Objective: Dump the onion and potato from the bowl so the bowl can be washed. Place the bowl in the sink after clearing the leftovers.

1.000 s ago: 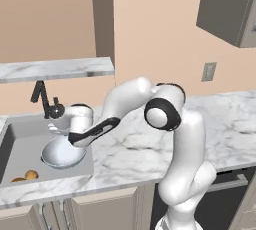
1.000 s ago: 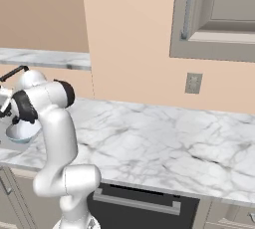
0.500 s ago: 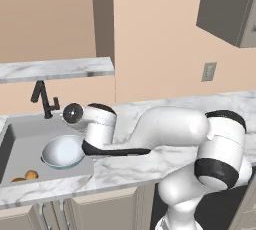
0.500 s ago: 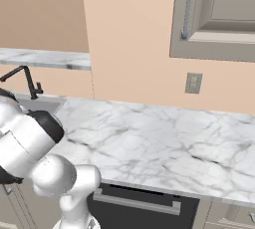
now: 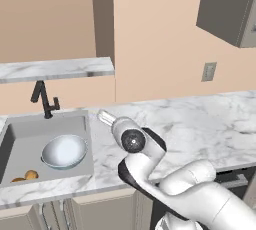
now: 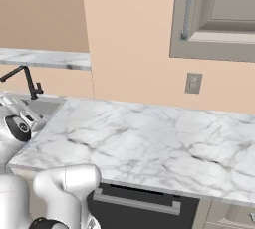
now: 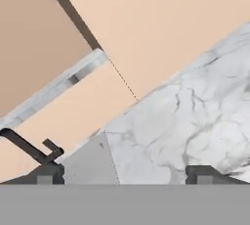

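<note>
- Silver-white, the bowl [image 5: 64, 151] lies tilted inside the grey sink [image 5: 30, 129], right side, apart from the arm.
- Two brown vegetables [image 5: 26, 176] rest at the sink's front-left corner.
- The gripper [image 7: 124, 174] has its fingertips [image 7: 46, 174] wide apart, holding nothing.

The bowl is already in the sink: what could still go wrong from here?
1. The bowl lies tilted near the sink wall, so it may rock or slide.
2. Two small brown pieces lie in the basin corner; they might block the drain.
3. The open gripper hangs over the counter, clear of the faucet, and could bump it only by moving back.
</note>
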Controlling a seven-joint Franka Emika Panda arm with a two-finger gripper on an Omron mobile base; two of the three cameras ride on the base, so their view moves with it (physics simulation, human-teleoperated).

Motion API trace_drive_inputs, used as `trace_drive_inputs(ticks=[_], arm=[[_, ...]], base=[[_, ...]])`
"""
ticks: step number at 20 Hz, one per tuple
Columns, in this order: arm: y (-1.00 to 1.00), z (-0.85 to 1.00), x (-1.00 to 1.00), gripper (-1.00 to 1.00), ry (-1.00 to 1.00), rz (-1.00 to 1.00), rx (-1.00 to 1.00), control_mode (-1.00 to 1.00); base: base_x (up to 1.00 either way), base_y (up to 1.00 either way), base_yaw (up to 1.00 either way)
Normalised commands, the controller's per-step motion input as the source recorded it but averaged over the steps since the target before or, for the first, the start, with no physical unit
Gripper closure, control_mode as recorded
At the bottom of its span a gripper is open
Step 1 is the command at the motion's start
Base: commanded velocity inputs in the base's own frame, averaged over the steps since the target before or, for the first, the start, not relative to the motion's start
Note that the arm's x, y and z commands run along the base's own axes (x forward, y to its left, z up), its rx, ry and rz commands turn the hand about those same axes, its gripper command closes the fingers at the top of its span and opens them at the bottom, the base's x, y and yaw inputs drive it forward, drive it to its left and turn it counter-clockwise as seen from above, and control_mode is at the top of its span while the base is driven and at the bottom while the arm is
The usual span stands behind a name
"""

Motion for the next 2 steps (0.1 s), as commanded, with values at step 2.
trace_drive_inputs(ticks=[2], arm=[[0.0, 0.0, 0.0, -1.0, 0.0, 0.0, 0.0, -1.0]], base=[[0.0, 0.0, 0.0]])
